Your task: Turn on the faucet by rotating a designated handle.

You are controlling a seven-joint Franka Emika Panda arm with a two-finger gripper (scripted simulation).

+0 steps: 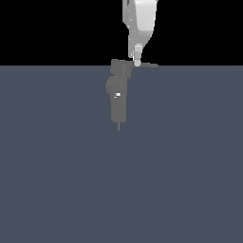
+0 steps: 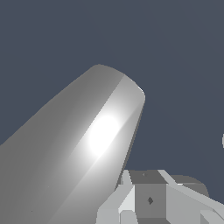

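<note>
Gripper (image 1: 137, 62) down on handle (image 1: 148, 65), just beside faucet (image 1: 118, 95) top; finger gap hidden, can't tell if spread or pinched. Step prob: contact made, about to turn. Next: push lever sideways round its pivot w/o slipping off thin tip.

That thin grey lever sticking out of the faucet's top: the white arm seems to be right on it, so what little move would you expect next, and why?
Probably a short sideways push to swing the thin, flat grey lever around the small grey upright faucet. In the exterior view the white pincer has its tip down at the lever's height, close to the blocky top. Whether it is actually touching or gripping cannot be told.
</note>
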